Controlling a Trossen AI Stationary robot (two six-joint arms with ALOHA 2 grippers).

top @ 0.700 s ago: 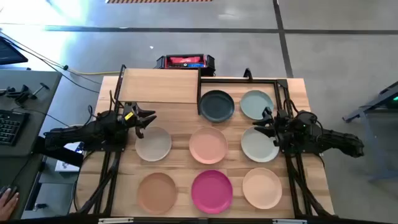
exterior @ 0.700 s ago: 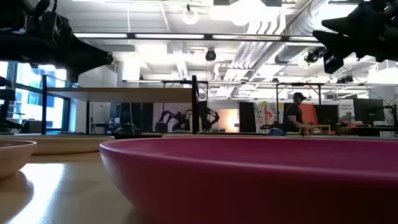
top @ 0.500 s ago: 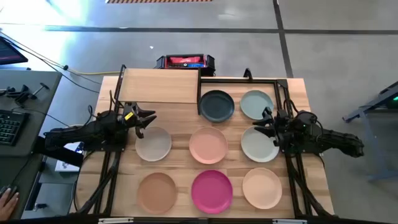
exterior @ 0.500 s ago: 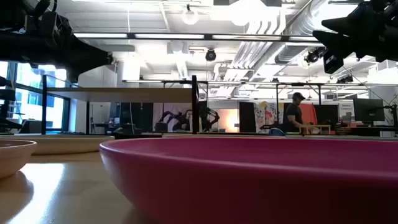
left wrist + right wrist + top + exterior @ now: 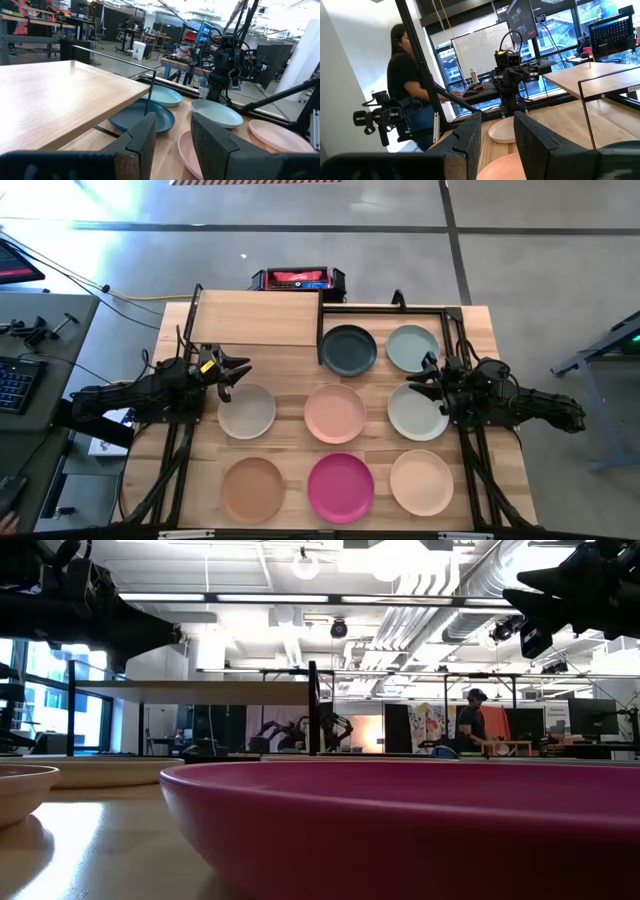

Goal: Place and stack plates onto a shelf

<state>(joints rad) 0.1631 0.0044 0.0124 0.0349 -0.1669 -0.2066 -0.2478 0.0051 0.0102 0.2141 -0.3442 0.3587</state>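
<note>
Left gripper (image 5: 238, 370) above table, over far-left edge of off-white plate (image 5: 246, 411); fingers narrowly parted, holding nothing. Right gripper (image 5: 420, 378) above far-left edge of pale plate (image 5: 417, 411), narrow gap, empty.

Near row, left to right: tan plate (image 5: 252, 489), magenta plate (image 5: 340, 486), cream plate (image 5: 421, 482). Middle row: off-white, peach plate (image 5: 334, 413), pale. Far row: dark teal plate (image 5: 349, 349), pale green plate (image 5: 412, 347).

All plates single, empty, flat on table (image 5: 300, 440). Shelf (image 5: 257, 318) at far left; its top bare, dark teal plate just beside right end.
</note>
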